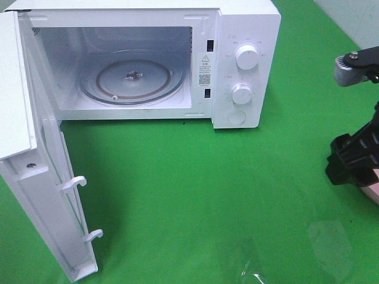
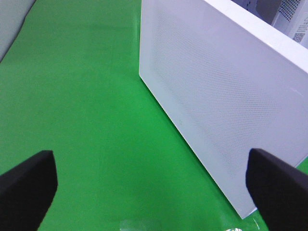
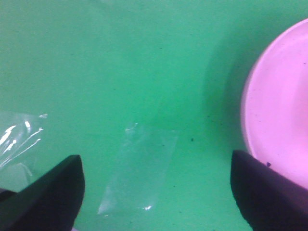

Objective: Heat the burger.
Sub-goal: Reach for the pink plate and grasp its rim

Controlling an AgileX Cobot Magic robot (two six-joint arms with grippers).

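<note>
Right gripper (image 3: pixel 154 192) is moving and closing beside the pink plate (image 3: pixel 279 96); open microwave (image 1: pixel 246 21) holds its glass turntable (image 1: pixel 118 83).

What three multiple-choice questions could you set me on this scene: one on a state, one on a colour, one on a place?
1. The door of the microwave is:
A. shut
B. swung wide open
C. missing

2. The table cover is:
A. green
B. blue
C. grey

3. The pink plate lies:
A. inside the microwave
B. on top of the microwave
C. on the cover, by the right pincer

Answers:
1 B, the door stands out to the side and the inside of the oven shows.
2 A, every view shows bright green under everything.
3 C, the right wrist view shows the plate on the green next to one finger of the pincer.
</note>
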